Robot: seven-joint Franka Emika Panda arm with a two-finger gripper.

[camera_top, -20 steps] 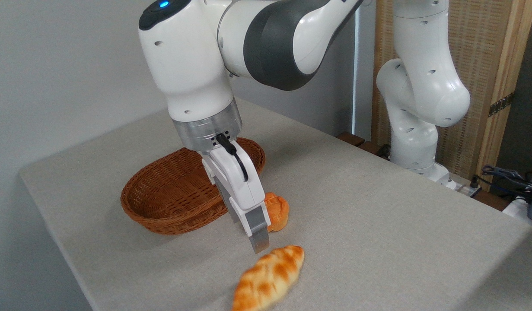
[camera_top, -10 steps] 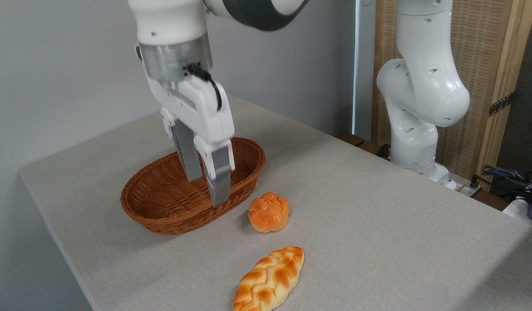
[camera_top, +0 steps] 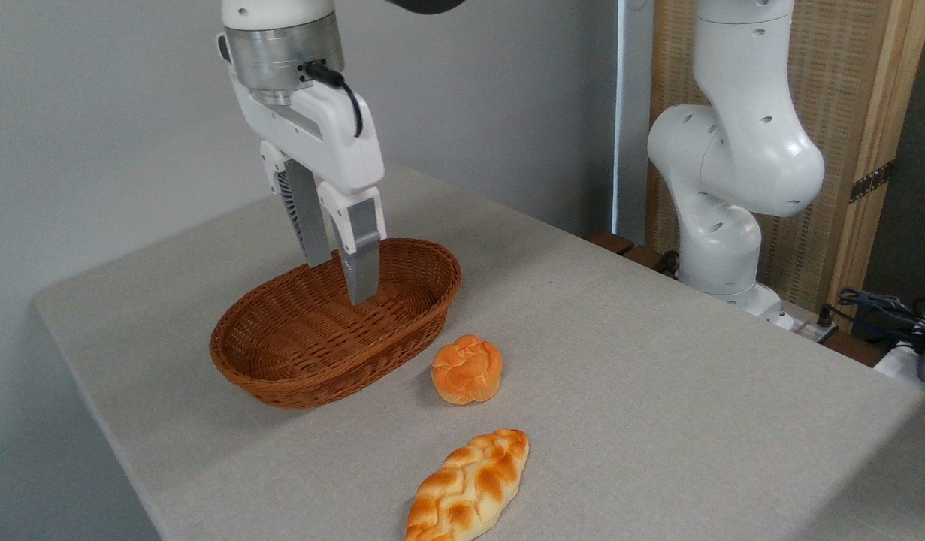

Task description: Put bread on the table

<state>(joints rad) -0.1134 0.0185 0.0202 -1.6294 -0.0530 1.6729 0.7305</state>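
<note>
The plaited loaf is lying flat on the counter near its front edge, the round bun just behind it; beyond, I am holding the gripper empty, fingers slightly spread, above the wicker basket, nothing delivered yet.

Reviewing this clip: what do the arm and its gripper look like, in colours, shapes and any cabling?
The arm is glossy white with rounded, bulbous joint housings dotted with small dark holes. A brushed silver metal ring joins the wrist to the gripper, whose body is a white angular block. A black cable loops from the ring across that block. Its two fingers are flat grey bars.
</note>
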